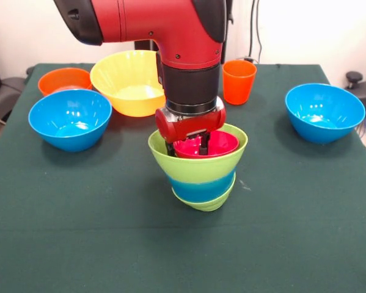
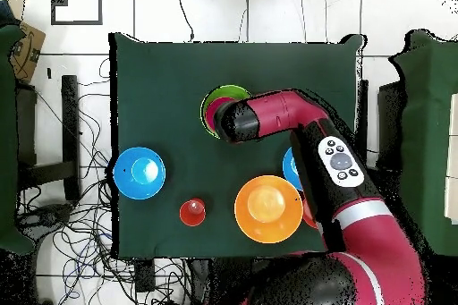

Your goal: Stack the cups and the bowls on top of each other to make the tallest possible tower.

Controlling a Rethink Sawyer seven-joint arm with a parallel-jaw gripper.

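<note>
The tower (image 1: 198, 174) stands mid-table: a lime bowl at the bottom, a blue band, then a green bowl (image 1: 231, 152) with a small red-pink bowl (image 1: 219, 145) resting inside it. My gripper (image 1: 186, 146) reaches down into the top and is open, with one finger (image 1: 203, 143) inside the red-pink bowl and the other outside its rim. In the overhead view my wrist covers most of the tower (image 2: 225, 96). An orange cup (image 1: 239, 81) stands upright behind the tower to the right. Loose bowls are the yellow one (image 1: 129, 82), an orange one (image 1: 65, 80) and two blue ones (image 1: 69, 119) (image 1: 324, 112).
The dark green tablecloth (image 1: 109, 232) covers the table. From above, one blue bowl (image 2: 140, 173), the orange cup (image 2: 193, 212) and the yellow bowl (image 2: 267, 208) lie along the edge near the base; my arm (image 2: 295, 118) hides much of the other blue bowl (image 2: 289, 167).
</note>
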